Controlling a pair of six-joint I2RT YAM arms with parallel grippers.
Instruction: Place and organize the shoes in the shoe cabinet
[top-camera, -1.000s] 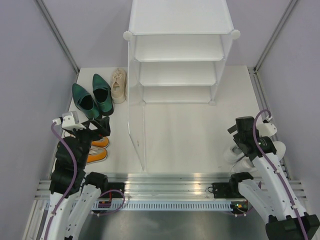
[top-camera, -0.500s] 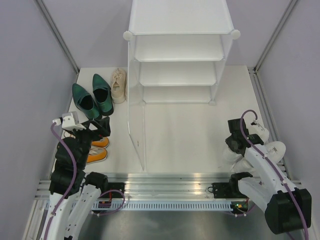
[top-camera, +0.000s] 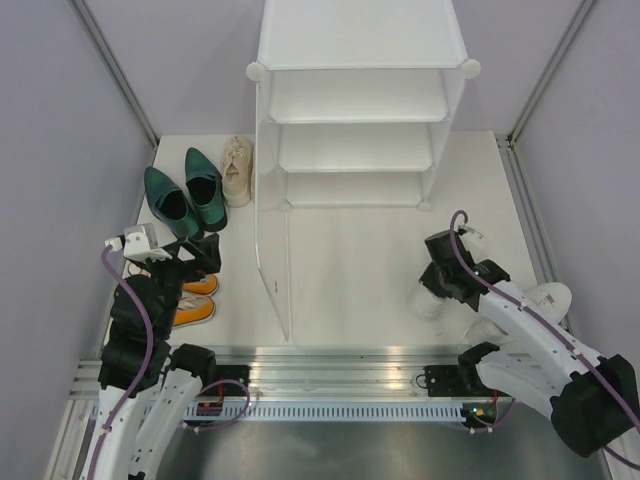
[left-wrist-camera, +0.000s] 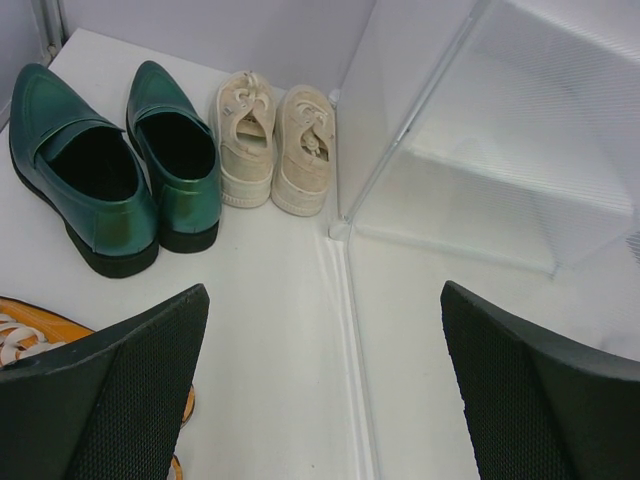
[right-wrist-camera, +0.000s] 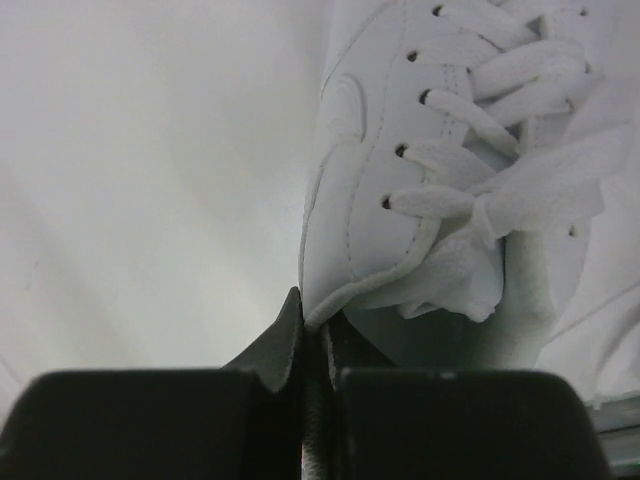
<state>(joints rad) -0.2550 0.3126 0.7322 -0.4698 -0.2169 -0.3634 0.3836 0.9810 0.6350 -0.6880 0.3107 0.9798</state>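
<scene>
Right gripper (right-wrist-camera: 312, 345) pinches a white sneaker (right-wrist-camera: 400, 180) by its collar rim, toe pointing away — the shoe cabinet (top-camera: 360, 35) stands beyond, slightly left, nearer this arm.

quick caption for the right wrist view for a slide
Right tool pinched shut on the side edge of a white sneaker, its laces facing the camera.

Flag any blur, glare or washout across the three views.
Top external: soft even light, faint shadows, shoe cabinet low-contrast against the white floor. Left wrist: green loafers sharp with glossy sheen; cabinet interior hazy through its translucent panel. Right wrist: white sneaker nearly washes into the floor.
</scene>
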